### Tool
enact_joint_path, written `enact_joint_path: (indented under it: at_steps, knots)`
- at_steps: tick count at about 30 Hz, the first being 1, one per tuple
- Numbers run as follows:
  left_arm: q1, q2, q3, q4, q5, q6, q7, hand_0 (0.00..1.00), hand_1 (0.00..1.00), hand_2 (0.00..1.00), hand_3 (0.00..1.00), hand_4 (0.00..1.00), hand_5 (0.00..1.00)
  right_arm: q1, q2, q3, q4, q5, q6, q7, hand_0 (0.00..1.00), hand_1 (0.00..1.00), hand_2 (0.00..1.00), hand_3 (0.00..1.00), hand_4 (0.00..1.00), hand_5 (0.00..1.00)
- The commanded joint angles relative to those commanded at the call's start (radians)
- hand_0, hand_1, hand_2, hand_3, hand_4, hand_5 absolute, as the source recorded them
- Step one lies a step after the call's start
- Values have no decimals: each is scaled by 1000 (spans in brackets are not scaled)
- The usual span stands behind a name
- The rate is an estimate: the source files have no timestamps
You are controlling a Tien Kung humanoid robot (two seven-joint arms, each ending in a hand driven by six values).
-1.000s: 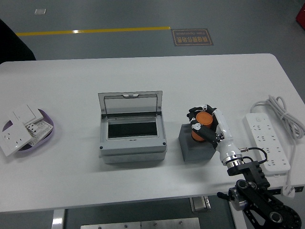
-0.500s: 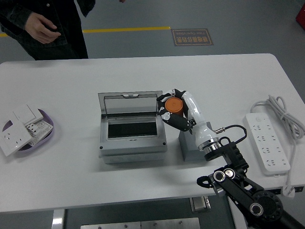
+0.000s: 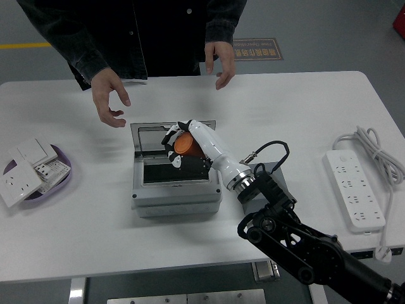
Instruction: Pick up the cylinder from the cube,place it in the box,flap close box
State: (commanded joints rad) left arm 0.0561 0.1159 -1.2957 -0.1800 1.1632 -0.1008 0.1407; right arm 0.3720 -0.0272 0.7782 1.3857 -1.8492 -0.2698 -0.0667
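My right hand is shut on the orange cylinder and holds it tilted over the open grey box, above its dark inside. The box's clear flap lid stands open at the back. The dark grey cube sits right of the box, mostly hidden behind my right arm. My left hand is out of view.
A person stands at the far side with both hands held open over the table, one hand near the box's back left, the other hand farther right. A purple dish of white switch plates sits at left. A white power strip lies at right.
My right hand lifted the cylinder off the cube and carried it left over the open box. The person has stepped up to the far side and brought both hands over the table.
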Motion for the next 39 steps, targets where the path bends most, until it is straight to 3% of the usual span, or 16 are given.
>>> enact_joint_path:
  at_steps: [7,8,13,14,19,20,25,26,31,32,37,38,39]
  knots:
    - [-2,2,-13,0,12,0,5,636,664,590,646,732,294,45,10,-52,-23,-189,65,-80,2,159,328,284,2,2]
    - [-2,3,-18,0,17,1,7,636,664,590,646,733,300,53,12,-62,-25,-216,76,-89,22,247,382,329,2,2]
    - [-2,5,-49,0,44,2,23,636,664,590,646,733,300,92,20,-108,-34,-323,122,-131,22,247,382,329,2,2]
    - [-2,5,-54,0,49,3,25,636,664,591,646,733,302,102,22,-118,-36,-347,135,-142,335,441,475,459,251,2]
    - [-4,7,-61,0,54,3,28,636,664,591,646,733,302,135,26,-146,-44,-399,185,-187,335,441,475,459,251,2]
    - [-5,7,-60,0,53,3,27,636,665,591,646,734,303,140,26,-150,-46,-405,197,-197,617,585,547,570,379,2]
    - [-6,6,-57,0,52,2,26,636,665,591,646,734,303,146,25,-155,-52,-410,234,-231,617,585,547,570,379,2]
    - [-5,5,-58,0,53,2,27,636,664,591,646,734,303,146,25,-155,-53,-409,239,-235,669,652,617,653,389,2]
    - [-4,6,-64,0,58,3,30,636,664,591,646,734,303,145,24,-153,-52,-402,250,-247,669,652,617,653,389,2]
    - [-4,7,-65,0,58,3,30,636,664,589,645,735,304,144,23,-152,-52,-400,250,-247,663,679,684,699,504,141]
    - [-5,7,-62,0,56,3,29,636,664,589,645,735,304,137,20,-149,-48,-374,248,-242,663,679,684,699,504,141]
    - [-5,7,-61,0,55,3,28,636,665,589,646,734,304,136,19,-148,-47,-368,248,-240,744,708,701,708,637,283]
    - [-5,6,-59,0,54,2,27,636,665,589,646,734,304,135,18,-147,-45,-362,246,-238,744,708,701,708,637,283]
